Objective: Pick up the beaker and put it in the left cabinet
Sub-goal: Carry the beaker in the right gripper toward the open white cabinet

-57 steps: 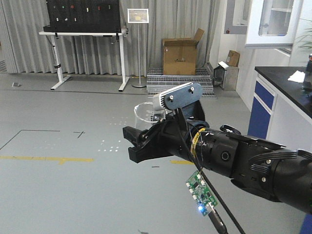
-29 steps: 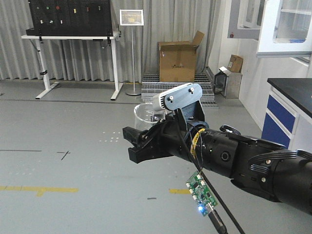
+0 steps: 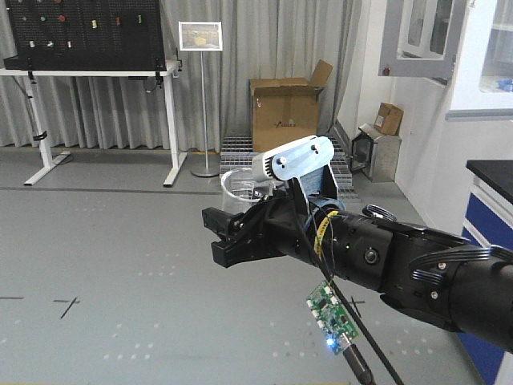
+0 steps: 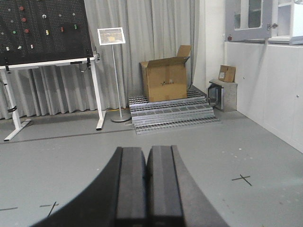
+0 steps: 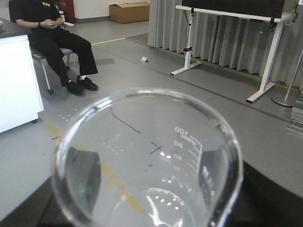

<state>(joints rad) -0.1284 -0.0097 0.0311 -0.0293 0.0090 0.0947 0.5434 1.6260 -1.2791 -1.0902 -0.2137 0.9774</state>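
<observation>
Quick update: over the last second the whole background spreads outward in the front view. The pegboard desk (image 3: 88,74) slides toward the left edge. The sign stand (image 3: 200,96) and cardboard box (image 3: 284,112) drift left and look a bit bigger. The black-topped desk (image 3: 493,170) on the right is almost out of frame. The right arm (image 3: 385,261) sits in the exact same spot in the picture, so my read is that the base is rolling forward while the arm just carries. That makes this the transport bit: pick done, place not started, and the left cabinet isn't visible in the front view yet.

The left gripper (image 4: 147,184) has its jaws pressed together on nothing, just idling. The right gripper (image 3: 231,234) has its jaws clamped on the beaker (image 5: 147,161), which is held up in the air over the floor (image 3: 104,265), well apart from either desk.

The beaker is clear glass and looks empty, with its wide rim facing the wrist camera. It has white graduation marks, and "100" and "80" are readable on the right side of the wall. The dark jaws show through the glass on both sides. Glass is slick, so I'd say a jolt from the base is the thing to watch.
</observation>
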